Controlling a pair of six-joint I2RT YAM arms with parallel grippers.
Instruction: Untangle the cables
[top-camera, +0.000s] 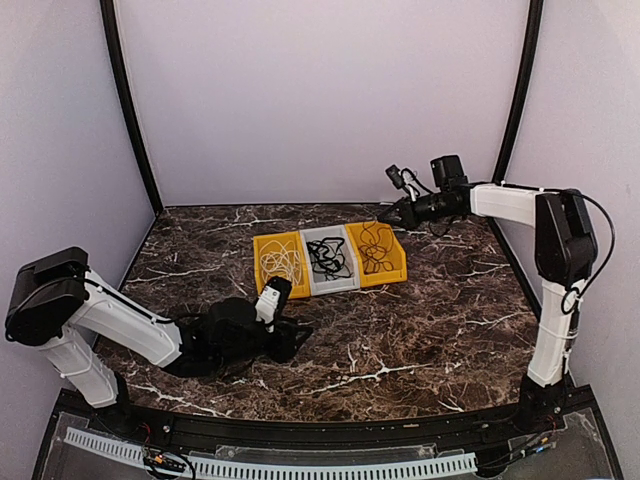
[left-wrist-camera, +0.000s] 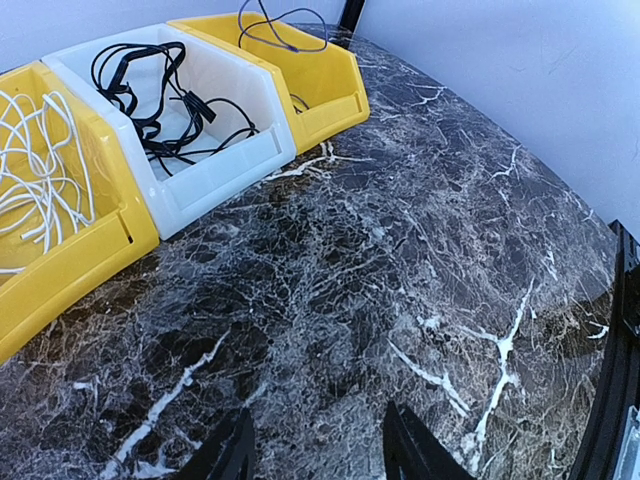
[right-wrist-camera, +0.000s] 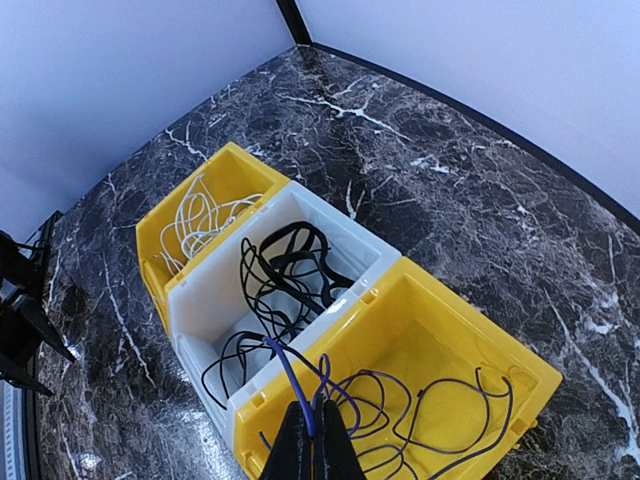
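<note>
Dark, white-veined marble table (top-camera: 430, 340), pale lilac walls (top-camera: 320, 90). Three bins (top-camera: 333, 287) in a row hold the white cable (top-camera: 281, 262) left, black cable (top-camera: 329, 258) middle and dark cable (top-camera: 376, 247) right, a strand of it pinched in the closed right gripper (right-wrist-camera: 312, 408) above. Nearer, the left gripper (left-wrist-camera: 318, 412) hovers low, half open and empty.

The white cable (right-wrist-camera: 205, 220) lies in loose, tangled loops in the left yellow bin (right-wrist-camera: 152, 255), reaching toward its far corner. The black cable (right-wrist-camera: 283, 275) is bunched in overlapping coils across the middle white bin (right-wrist-camera: 195, 310). The dark purplish cable (right-wrist-camera: 288, 380) sprawls over the floor of the right yellow bin (right-wrist-camera: 480, 340). One strand of it rises, pinched in the closed right claw (right-wrist-camera: 312, 430).
</note>
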